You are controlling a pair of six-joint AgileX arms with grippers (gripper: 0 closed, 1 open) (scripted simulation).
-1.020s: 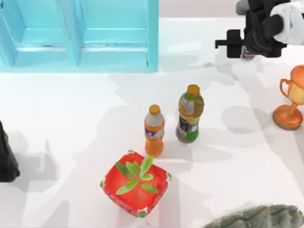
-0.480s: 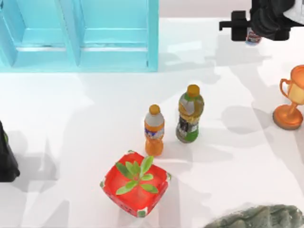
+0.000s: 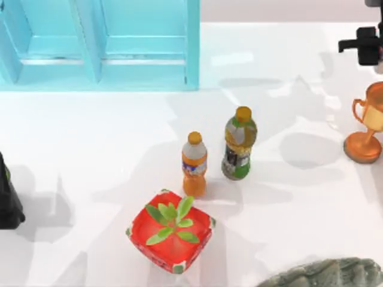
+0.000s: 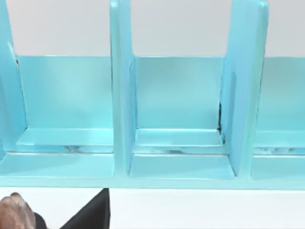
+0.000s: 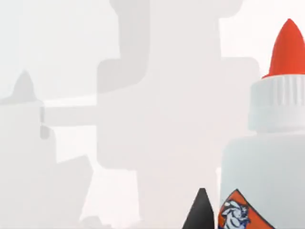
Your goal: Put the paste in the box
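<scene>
At the table's left edge the left arm (image 3: 7,200) sits parked, facing the box (image 3: 146,76); the left wrist view shows its open compartments head-on. Far right, the right gripper (image 3: 366,46) seems to pinch the paste (image 5: 271,157), and its wrist view shows a fingertip (image 5: 201,210) against it. With the box well apart, the long carry risks a slip, or clipping the bottles (image 3: 240,143).

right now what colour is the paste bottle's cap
Red, on a white bottle; clearest in the right wrist view.
</scene>
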